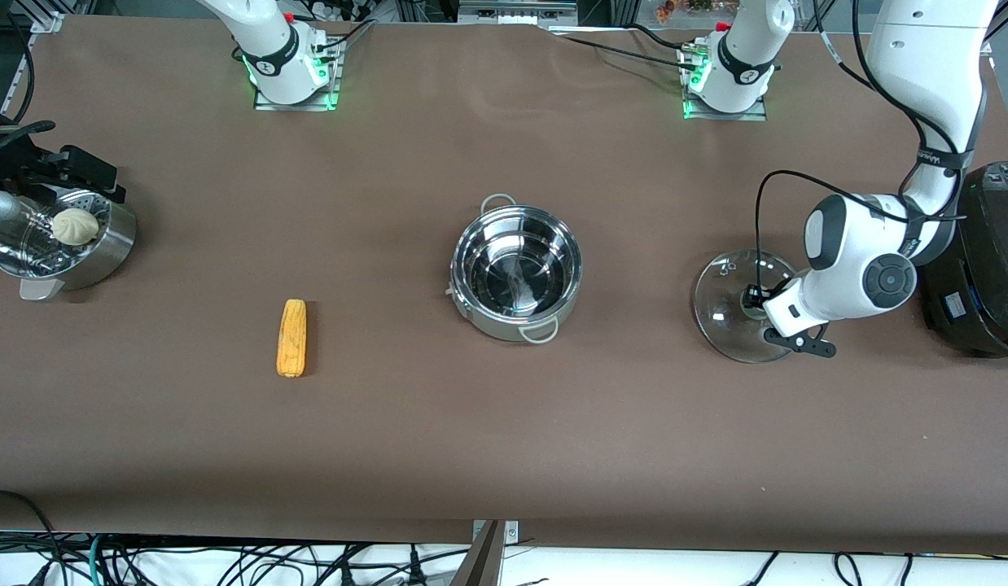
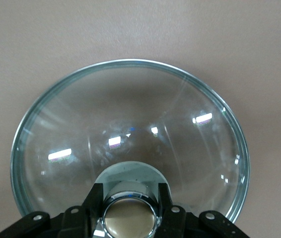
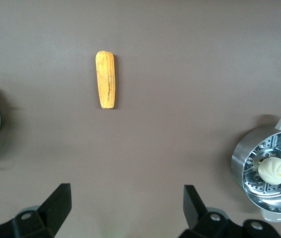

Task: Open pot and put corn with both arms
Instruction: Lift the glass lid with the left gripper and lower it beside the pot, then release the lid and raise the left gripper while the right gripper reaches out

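My left gripper (image 2: 129,210) is clamped on the lid (image 1: 736,303) knob, down by the table toward the left arm's end from the pot (image 1: 516,273), which stands open. The corn (image 1: 291,338) lies toward the right arm's end from the pot and slightly nearer the front camera, its long axis running toward that camera. My right gripper (image 3: 125,208), jaws wide and empty, hangs high above with the corn in view, so that arm has the shorter reach, I reckon.

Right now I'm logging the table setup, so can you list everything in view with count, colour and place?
Shiny round stainless-steel pot: one, silver, open, mid-table.
Round glass lid with brass knob: one, clear, toward the left arm's end.
Stubby corn cob: one, yellow-orange, lying toward the right arm's end.
Steel steamer bowl: one, silver, at the right arm's end.
Round bun: one, white, in the steamer.
Large cooker: one, black, beside the lid.
Left gripper: fingers shut on the knob.
Right gripper: fingers open above the table.
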You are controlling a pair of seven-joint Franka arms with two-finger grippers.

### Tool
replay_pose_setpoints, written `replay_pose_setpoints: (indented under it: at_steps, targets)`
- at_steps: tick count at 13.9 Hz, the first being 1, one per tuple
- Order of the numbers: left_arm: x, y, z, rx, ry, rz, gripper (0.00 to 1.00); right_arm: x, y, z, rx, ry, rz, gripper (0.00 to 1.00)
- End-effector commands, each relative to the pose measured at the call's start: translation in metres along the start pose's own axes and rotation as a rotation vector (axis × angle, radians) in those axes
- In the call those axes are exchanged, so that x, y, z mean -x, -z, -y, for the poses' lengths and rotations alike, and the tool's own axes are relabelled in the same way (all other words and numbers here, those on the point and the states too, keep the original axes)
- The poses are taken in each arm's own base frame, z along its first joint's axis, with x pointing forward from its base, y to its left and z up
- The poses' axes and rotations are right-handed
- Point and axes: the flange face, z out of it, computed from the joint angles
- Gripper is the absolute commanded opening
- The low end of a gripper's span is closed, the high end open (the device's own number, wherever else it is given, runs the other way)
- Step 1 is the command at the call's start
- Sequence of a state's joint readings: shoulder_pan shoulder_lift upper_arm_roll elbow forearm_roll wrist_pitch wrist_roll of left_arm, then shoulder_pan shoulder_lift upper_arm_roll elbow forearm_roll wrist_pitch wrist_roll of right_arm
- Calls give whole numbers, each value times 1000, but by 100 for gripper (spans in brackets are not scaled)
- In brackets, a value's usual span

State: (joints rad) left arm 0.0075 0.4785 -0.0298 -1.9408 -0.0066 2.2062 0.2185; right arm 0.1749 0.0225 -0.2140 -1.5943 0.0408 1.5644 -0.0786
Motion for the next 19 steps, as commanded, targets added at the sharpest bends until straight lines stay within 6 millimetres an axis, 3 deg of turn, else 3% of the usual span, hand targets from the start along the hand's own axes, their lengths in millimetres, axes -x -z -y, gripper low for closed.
replay_pose_setpoints:
  at_steps: [1,2,3,4,6,7,10,13,14,17,19]
  targets:
    - [1,-8,4,-9,-24,10,49,-4,-1,3,-10,2,9,100]
    - [1,-8,5,-8,-22,11,56,-7,-6,5,-10,5,17,100]
    - [1,-5,5,-9,-22,10,82,-9,-8,7,-9,8,22,100]
    - [0,-1,5,-9,-24,10,100,-12,-15,11,-7,13,33,100]
    - [0,20,5,-12,-20,6,100,-14,-20,13,-7,31,46,100]
    - [1,46,5,-14,-18,3,100,-15,-24,14,-6,35,54,100]
    - [10,151,3,-8,-14,44,100,-21,-35,28,-2,57,73,100]
    - [27,264,-2,1,-10,33,100,-40,-77,44,21,73,132,100]
    - [33,293,-7,5,-14,32,100,-47,-89,49,23,77,134,100]
    - [57,334,-25,66,-17,27,100,-66,-137,65,47,99,100,100]
    - [71,353,-26,58,-7,-4,100,-76,-185,80,64,101,68,100]
